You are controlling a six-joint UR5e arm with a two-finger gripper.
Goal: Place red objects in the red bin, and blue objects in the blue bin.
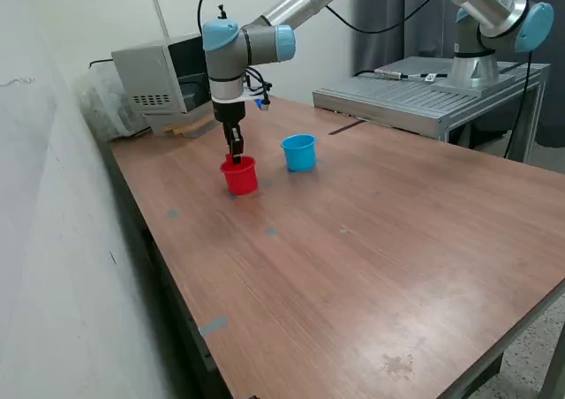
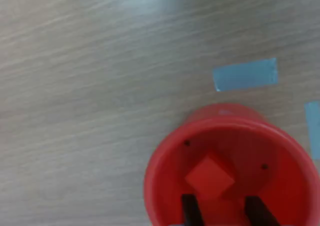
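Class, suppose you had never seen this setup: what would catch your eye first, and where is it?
First, the red cup on the wooden table, with the arm's claw lowered right over its mouth. The wrist view shows a red cube gripped between the two dark fingers. The light blue cup stands nearby, toward the exterior view's right.

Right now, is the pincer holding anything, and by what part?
A red cube. The pincer is over the red cup, and the cube is held between the fingers.
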